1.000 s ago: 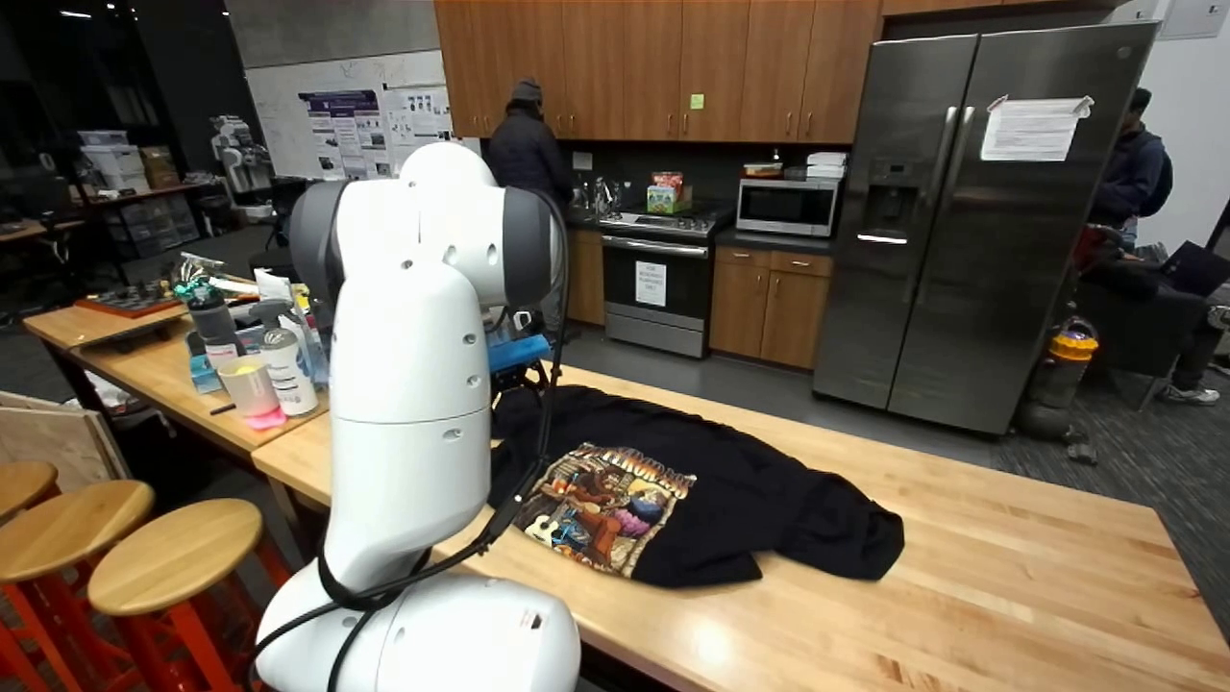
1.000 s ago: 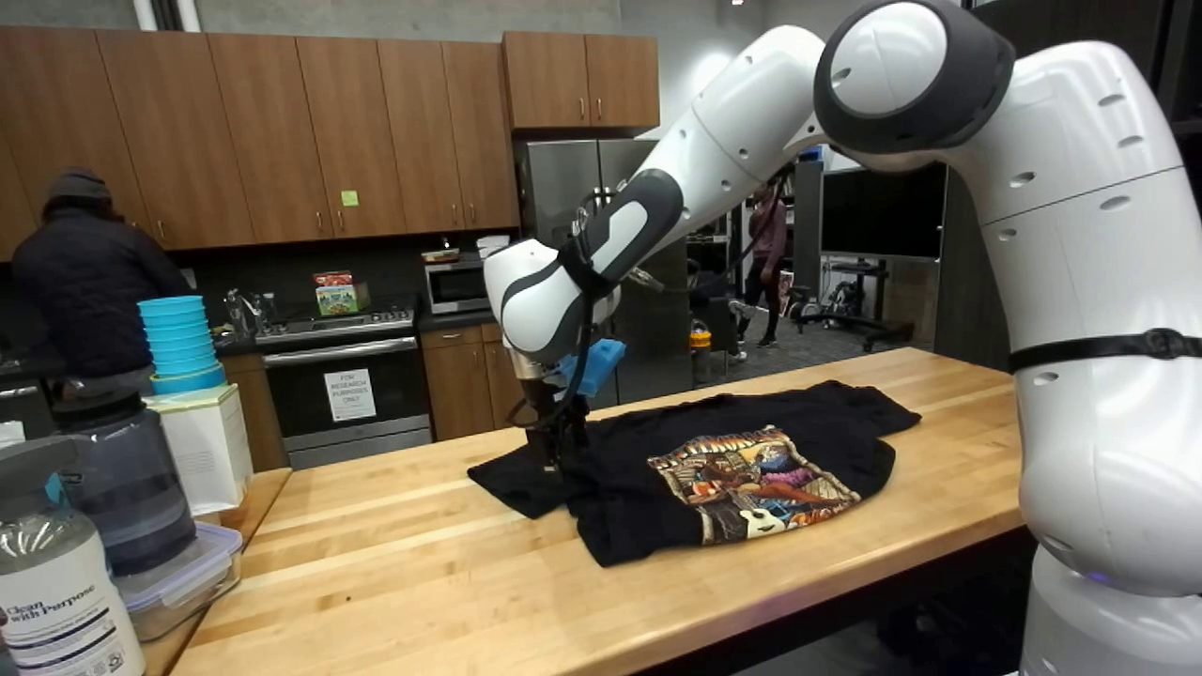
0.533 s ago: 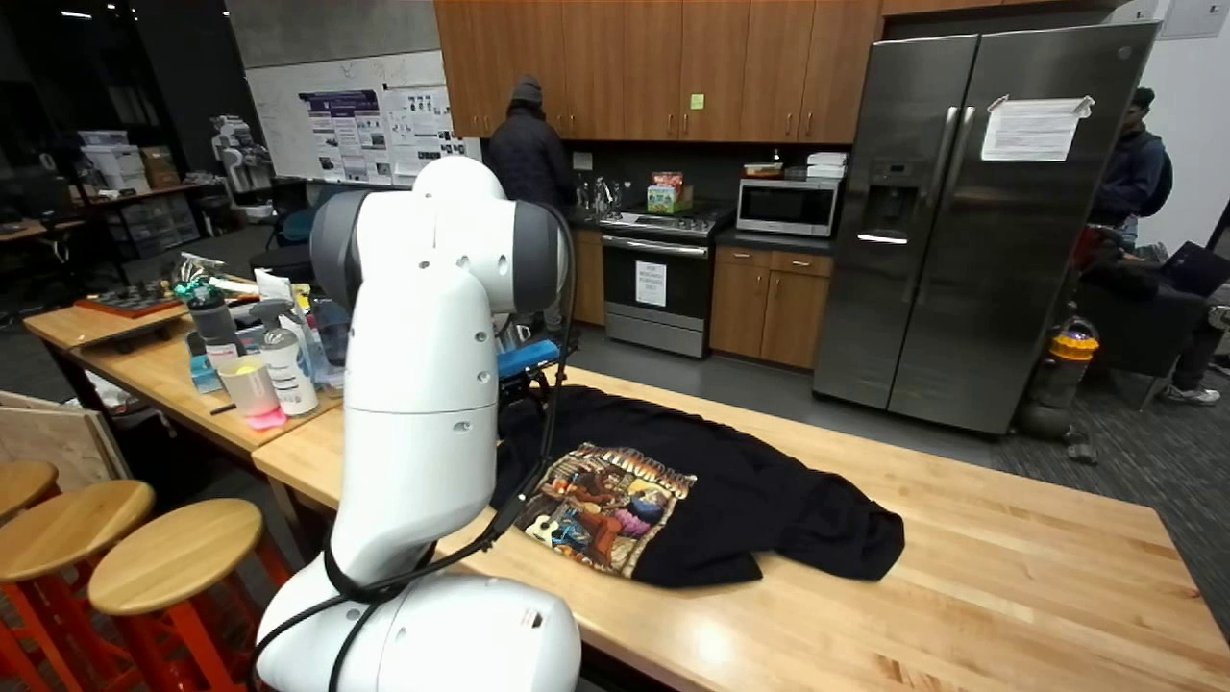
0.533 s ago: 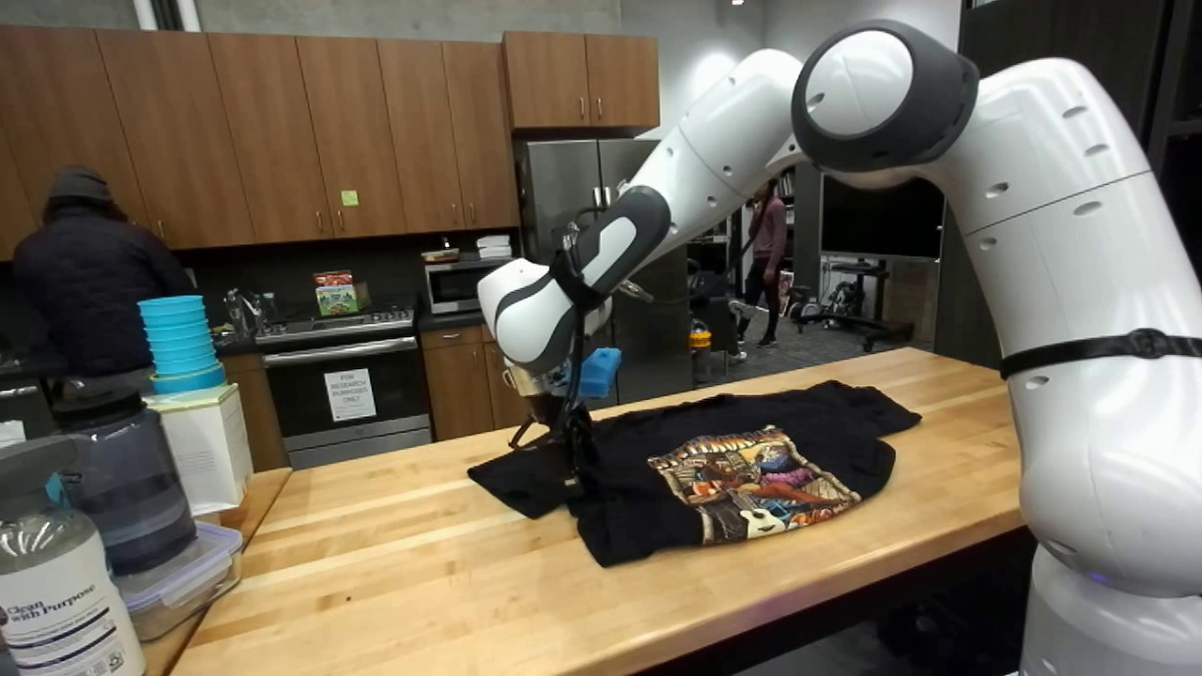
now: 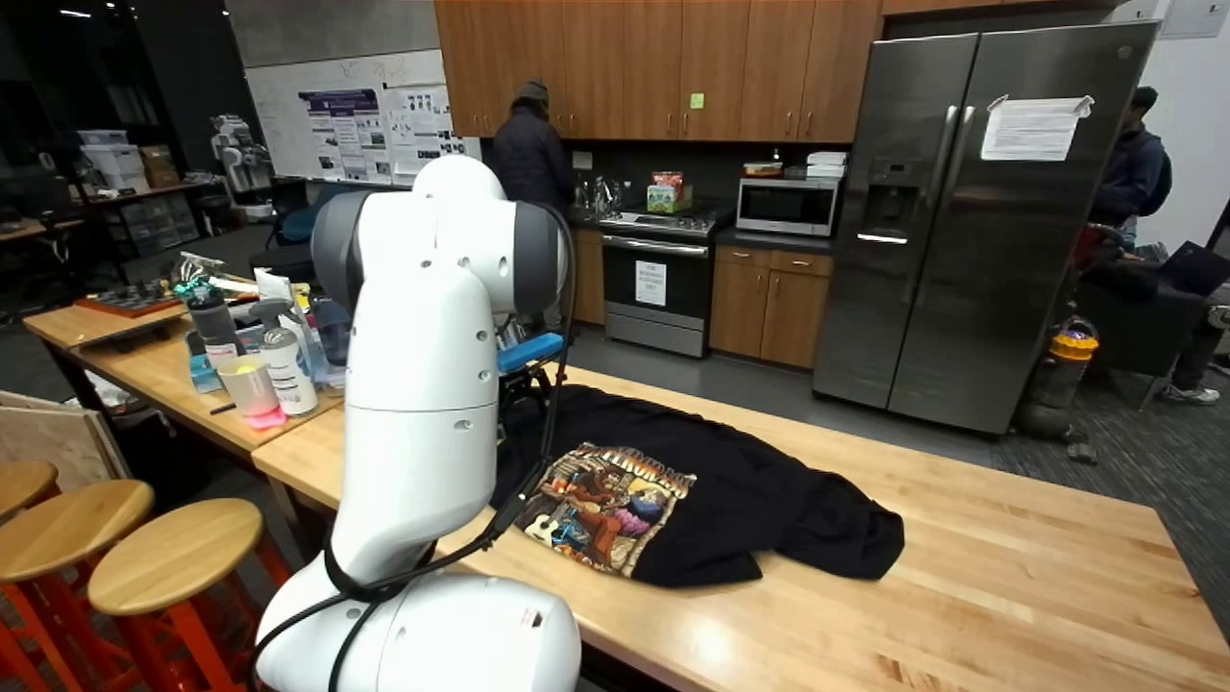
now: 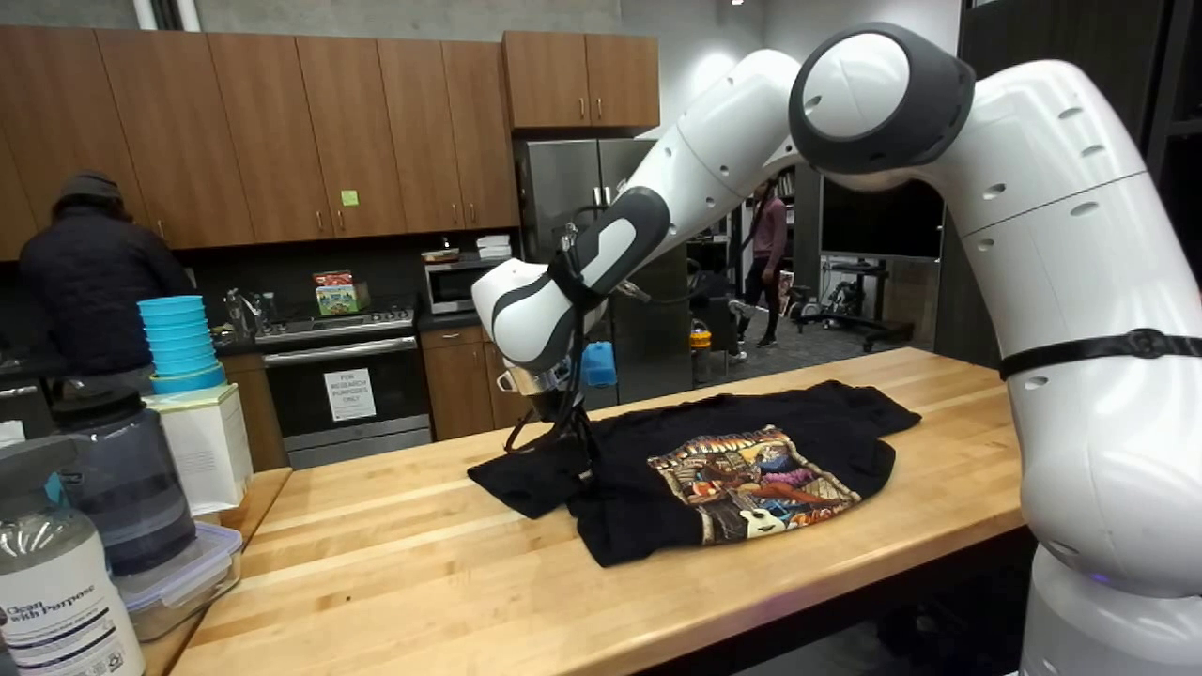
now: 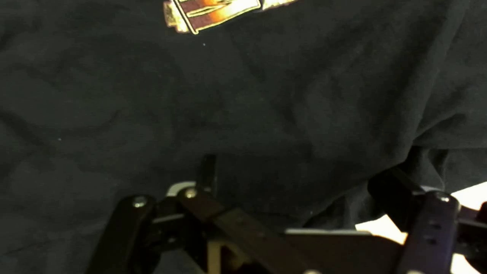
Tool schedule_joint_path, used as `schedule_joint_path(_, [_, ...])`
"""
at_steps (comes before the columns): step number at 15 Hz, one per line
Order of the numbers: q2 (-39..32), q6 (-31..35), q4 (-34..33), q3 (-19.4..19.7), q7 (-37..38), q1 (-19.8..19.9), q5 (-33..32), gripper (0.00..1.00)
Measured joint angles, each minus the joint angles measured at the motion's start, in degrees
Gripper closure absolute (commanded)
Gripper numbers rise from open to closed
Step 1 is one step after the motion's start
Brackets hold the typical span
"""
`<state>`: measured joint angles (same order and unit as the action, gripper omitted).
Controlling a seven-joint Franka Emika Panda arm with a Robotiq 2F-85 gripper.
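Observation:
A black shirt (image 6: 639, 469) with a colourful printed picture (image 6: 761, 483) lies spread on the wooden table (image 6: 394, 582). Both exterior views show it, and the dark cloth (image 7: 152, 95) fills most of the wrist view, with folds at the right. My gripper (image 6: 582, 460) points down at the sleeve end of the shirt, low over the cloth. In the wrist view the gripper (image 7: 298, 179) has its jaws wide apart, with cloth, some of it folded, and a patch of table visible beneath and between them. Whether the fingertips touch the fabric I cannot tell. The arm hides much of the gripper in an exterior view (image 5: 524, 384).
Spray bottle (image 6: 66, 573), dark jug (image 6: 131, 488), lidded container (image 6: 188, 573) and stacked blue cups (image 6: 180, 343) crowd the table's end. Stools (image 5: 178, 557) stand beside the table. A person (image 6: 94, 282) is at the kitchen counter, with a fridge (image 5: 971, 231) further along.
The elbow has come down and the gripper has shifted a little along the shirt toward the print, its wrist turning slightly. Most of this happened in the first half second. The shirt lies as before.

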<state>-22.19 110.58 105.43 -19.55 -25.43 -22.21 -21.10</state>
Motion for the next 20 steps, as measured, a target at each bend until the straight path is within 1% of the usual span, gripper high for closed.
schedule_joint_path(5, [0.3,0.4,-0.6,-1.2,-3.8,0.0,-0.7,0.0])
schedule_joint_path(9, [1.0,0.6,-0.7,-2.7,-6.8,0.0,0.1,0.0])
schedule_joint_path(14, [1.1,-1.7,-1.4,-3.4,-17.4,0.8,5.8,0.0])
schedule_joint_path(20, [-0.5,-6.8,-3.3,-3.2,-26.4,1.4,6.8,0.0])
